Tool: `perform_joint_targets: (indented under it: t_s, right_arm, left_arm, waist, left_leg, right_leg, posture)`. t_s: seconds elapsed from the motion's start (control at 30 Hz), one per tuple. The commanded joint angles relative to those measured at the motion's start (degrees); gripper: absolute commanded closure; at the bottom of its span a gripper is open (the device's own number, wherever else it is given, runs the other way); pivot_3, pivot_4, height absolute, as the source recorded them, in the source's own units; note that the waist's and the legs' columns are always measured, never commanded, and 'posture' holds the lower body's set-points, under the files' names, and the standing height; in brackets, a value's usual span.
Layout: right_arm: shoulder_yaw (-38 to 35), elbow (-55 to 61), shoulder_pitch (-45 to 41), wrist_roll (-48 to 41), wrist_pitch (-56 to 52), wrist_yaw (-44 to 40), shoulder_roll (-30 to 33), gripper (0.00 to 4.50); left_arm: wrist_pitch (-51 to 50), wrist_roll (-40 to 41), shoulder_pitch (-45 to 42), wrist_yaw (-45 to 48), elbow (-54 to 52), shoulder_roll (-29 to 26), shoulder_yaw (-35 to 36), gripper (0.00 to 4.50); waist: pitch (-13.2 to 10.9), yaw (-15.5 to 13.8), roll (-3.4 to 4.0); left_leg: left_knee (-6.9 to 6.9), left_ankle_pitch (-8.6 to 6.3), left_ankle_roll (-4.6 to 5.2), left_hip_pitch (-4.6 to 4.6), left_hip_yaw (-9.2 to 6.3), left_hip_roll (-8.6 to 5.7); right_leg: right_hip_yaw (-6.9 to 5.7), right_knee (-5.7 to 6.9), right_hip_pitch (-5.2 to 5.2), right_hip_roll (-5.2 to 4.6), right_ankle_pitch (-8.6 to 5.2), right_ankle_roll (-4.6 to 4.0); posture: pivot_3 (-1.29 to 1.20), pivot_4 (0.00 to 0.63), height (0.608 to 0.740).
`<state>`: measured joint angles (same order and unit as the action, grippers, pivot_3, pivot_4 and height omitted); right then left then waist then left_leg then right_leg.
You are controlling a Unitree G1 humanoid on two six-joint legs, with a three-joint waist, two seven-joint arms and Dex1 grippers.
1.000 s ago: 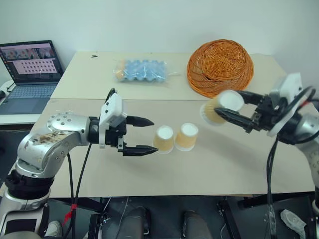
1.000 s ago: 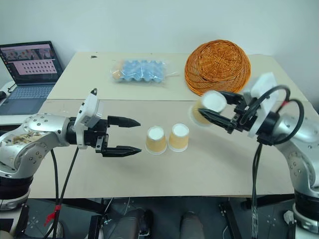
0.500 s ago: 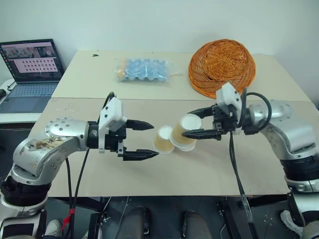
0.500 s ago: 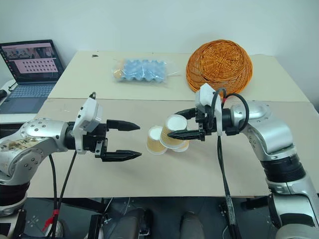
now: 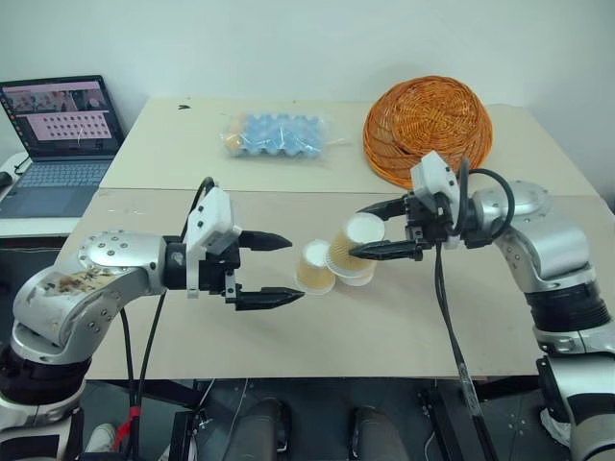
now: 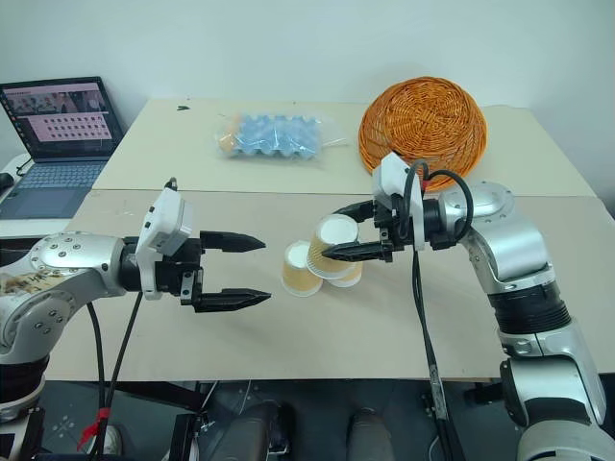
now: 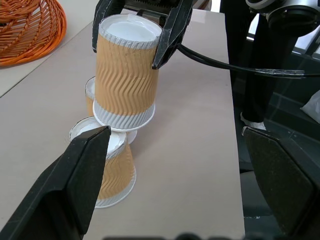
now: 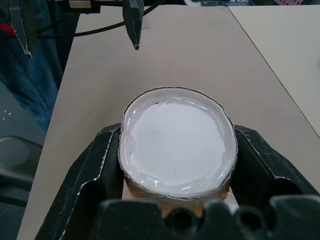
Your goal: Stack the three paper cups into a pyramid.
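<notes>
Two paper cups stand upside down side by side mid-table, the left cup (image 5: 315,268) in plain sight and the right cup (image 5: 360,275) partly hidden. My right gripper (image 5: 350,233) is shut on the third cup (image 5: 354,240), also upside down and slightly tilted. It is held right above the pair, over the gap between them. The left wrist view shows this cup (image 7: 126,75) with its rim at the level of the nearer cup's (image 7: 112,162) base; I cannot tell whether they touch. My left gripper (image 5: 296,269) stands open just left of the pair, holding nothing.
An overturned wicker basket (image 5: 428,123) lies at the back right of the table. A bagged blue egg tray (image 5: 274,134) is at the back middle. An open laptop (image 5: 61,130) sits on a side table to the left.
My right gripper carried its cup down and left, from in front of the basket to just above the two standing cups. The left gripper stayed open in place.
</notes>
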<state>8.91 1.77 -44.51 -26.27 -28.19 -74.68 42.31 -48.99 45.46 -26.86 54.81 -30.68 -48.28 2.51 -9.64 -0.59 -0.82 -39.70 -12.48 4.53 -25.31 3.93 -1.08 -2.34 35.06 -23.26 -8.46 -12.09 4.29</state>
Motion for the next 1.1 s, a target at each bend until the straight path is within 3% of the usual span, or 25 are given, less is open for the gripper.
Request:
perform_joint_targets:
  t_s: [0.03, 0.7, 1.1]
  right_arm:
    - [-1.5, 2.7, -1.5, -0.4, -0.5, -1.5, 2.0, 1.87]
    - [-1.7, 4.7, -1.7, -0.3, -1.9, -2.0, 3.4, 1.87]
    - [-0.1, 1.0, -7.0, 1.8, -0.7, -3.6, 2.3, 1.87]
  left_arm:
    - [0.4, 1.0, -0.3, -0.2, -1.1, -0.4, 1.2, 0.0]
    - [0.8, 0.6, -0.4, -0.2, -0.5, 0.1, 0.8, 0.0]
    - [0.7, 0.4, -0.6, -0.5, -0.2, 0.3, 0.8, 0.0]
  waist:
    - [0.0, 0.0, 0.0]
    - [0.0, 0.0, 0.0]
    - [0.0, 0.0, 0.0]
  left_leg:
    - [0.0, 0.0, 0.0, 0.0, 0.0, 0.0]
    - [0.01, -0.01, -0.01, 0.0, 0.0, 0.01]
    - [0.02, -0.01, -0.02, -0.01, 0.0, 0.0]
  right_leg:
    - [0.0, 0.0, 0.0, 0.0, 0.0, 0.0]
    - [0.01, -0.01, -0.01, -0.01, 0.0, 0.0]
    - [0.01, -0.02, -0.03, -0.01, 0.0, 0.0]
  posture:
    - [0.0, 0.15, 0.726]
    - [0.0, 0.15, 0.726]
    - [0.0, 0.15, 0.726]
